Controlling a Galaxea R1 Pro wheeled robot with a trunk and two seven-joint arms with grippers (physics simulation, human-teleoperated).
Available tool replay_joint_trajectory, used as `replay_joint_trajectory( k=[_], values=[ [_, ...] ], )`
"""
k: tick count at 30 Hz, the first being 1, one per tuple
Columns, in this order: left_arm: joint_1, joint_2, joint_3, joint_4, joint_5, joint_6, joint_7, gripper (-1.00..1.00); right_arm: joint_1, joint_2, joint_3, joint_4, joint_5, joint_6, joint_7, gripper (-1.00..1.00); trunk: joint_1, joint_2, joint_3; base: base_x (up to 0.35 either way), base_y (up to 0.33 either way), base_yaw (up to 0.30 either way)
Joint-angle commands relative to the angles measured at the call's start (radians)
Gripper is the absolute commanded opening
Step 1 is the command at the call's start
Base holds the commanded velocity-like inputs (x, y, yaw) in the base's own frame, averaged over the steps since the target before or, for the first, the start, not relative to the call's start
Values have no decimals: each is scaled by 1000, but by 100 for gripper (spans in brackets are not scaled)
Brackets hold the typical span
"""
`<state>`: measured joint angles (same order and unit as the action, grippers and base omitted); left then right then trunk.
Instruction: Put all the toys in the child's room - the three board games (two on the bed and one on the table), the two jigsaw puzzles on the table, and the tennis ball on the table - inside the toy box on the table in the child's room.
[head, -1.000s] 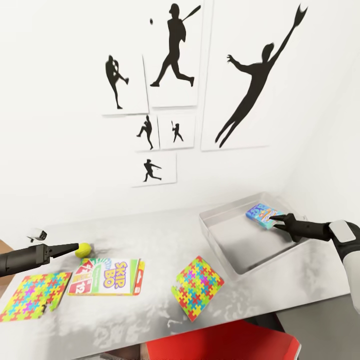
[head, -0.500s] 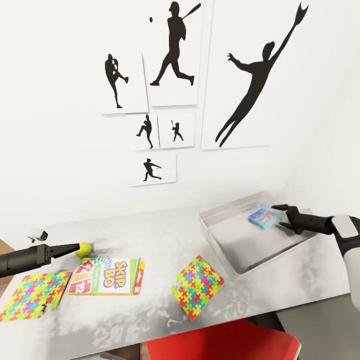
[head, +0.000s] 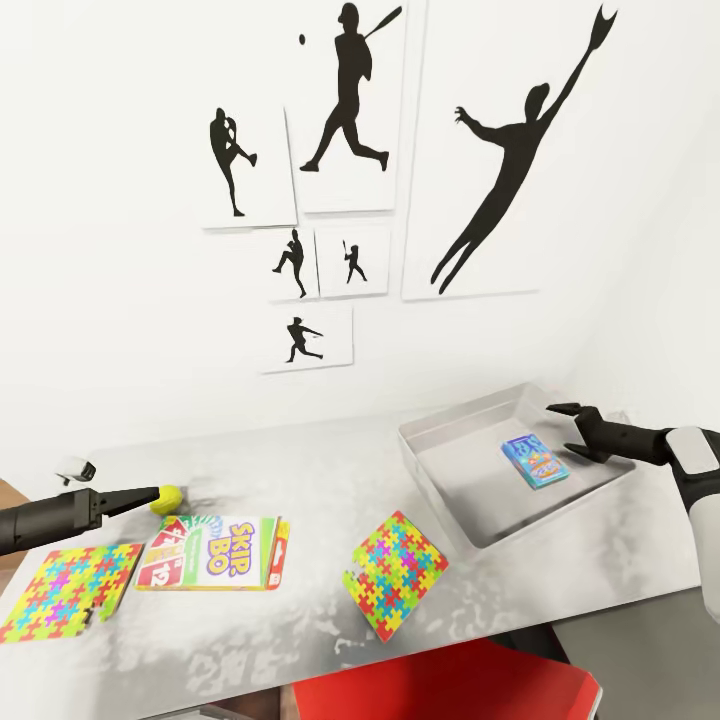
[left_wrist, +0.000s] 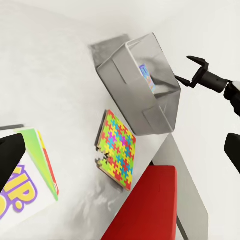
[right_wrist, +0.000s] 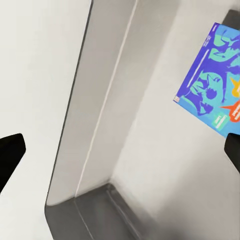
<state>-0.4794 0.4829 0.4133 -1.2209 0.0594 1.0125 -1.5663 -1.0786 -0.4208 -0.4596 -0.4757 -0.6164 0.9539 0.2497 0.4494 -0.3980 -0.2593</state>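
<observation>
Currently the small blue printed game box (head: 535, 462) lies flat inside the shallow light-grey toy bin (head: 470, 528) on the pale mottled tabletop (head: 300, 460). Right gripper (head: 568, 431) hovers over the bin's far corner, jaws wide, empty. Left gripper (head: 150, 494) is wide open, tip beside the yellow-green tennis ball (head: 169, 497).

Mottled pale stone-look table (head: 300, 460), smooth matt grey toy box (head: 440, 485), glossy printed blue game box (head: 535, 462)

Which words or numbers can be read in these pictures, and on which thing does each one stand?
"SKIP BO": on the lid of the SKIP-BO game box on the table.
"12": on the red card printed on that lid.
The blue game box in the toy box: print too small to read.
</observation>
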Motion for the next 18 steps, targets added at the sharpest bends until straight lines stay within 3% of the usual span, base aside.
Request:
replay_joint_trajectory(
  k=[1,18],
  values=[
    [-1,0,0,0,-1,11,-5,100,-1,0,-6,0,11,5,8,100,1,-2,-2,0,0,0],
    [-1,1,1,0,-1,10,-5,100,0,-1,-6,-1,11,15,12,100,1,-2,-2,0,0,0]
  ],
)
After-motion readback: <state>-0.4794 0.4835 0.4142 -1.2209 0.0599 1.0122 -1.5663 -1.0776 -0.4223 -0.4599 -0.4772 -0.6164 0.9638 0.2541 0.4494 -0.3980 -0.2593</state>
